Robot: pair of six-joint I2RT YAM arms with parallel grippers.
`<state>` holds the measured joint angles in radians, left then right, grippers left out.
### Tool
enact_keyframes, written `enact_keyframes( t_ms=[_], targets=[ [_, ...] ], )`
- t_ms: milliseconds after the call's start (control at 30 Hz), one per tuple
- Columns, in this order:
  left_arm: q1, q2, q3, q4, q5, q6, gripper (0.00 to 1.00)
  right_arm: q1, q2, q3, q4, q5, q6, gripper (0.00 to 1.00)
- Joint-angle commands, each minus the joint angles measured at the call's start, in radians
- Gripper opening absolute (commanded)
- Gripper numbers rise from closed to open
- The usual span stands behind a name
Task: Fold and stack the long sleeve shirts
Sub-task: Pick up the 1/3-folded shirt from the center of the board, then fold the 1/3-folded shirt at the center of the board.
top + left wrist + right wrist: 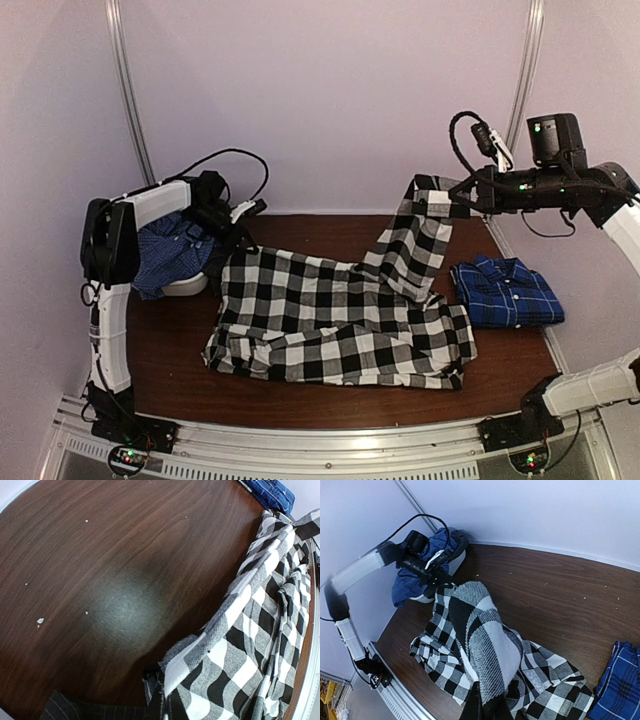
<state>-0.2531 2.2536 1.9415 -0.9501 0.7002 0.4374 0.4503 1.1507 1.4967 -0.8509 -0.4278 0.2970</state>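
Note:
The black-and-white check shirt [340,320] lies spread across the middle of the table. My left gripper [238,238] is shut on its far left corner, and in the left wrist view cloth [260,630] bunches over the jaws. My right gripper [447,197] is shut on another part of it, lifted high at the back right so a band of check cloth [485,645] hangs down to the table. A folded royal blue shirt [507,292] lies flat at the right. Another blue shirt [165,255] is heaped at the left.
A white rounded object [187,286] sits under the left blue heap, beside the left arm [360,570]. A dark pinstriped cloth [75,710] shows at the bottom of the left wrist view. The metal rail [330,445] runs along the near edge.

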Motion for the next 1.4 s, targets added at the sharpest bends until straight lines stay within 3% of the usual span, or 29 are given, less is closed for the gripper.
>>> enact_keyframes(
  t_ms=[0,300,633,767,1067,1367],
  targets=[
    [-0.026,-0.102,-0.078,0.057,-0.092,-0.069,0.0,-0.044,0.097,0.136,-0.065,0.085,-0.067,0.0],
    [-0.099,-0.224,-0.226,0.157,-0.254,-0.129,0.0,-0.081,0.308,0.437,-0.214,0.107,-0.197,0.0],
    [-0.148,-0.362,-0.363,0.252,-0.376,-0.212,0.0,-0.108,0.386,0.608,-0.218,0.185,-0.167,0.0],
    [-0.167,-0.404,-0.416,0.292,-0.41,-0.23,0.0,-0.109,0.409,0.612,-0.164,0.124,-0.151,0.0],
    [-0.236,-0.502,-0.508,0.311,-0.473,-0.257,0.0,-0.108,0.306,0.449,-0.142,0.032,-0.129,0.0],
    [-0.328,-0.633,-0.695,0.356,-0.55,-0.281,0.0,-0.108,0.071,0.092,-0.063,-0.036,-0.068,0.0]
  ],
)
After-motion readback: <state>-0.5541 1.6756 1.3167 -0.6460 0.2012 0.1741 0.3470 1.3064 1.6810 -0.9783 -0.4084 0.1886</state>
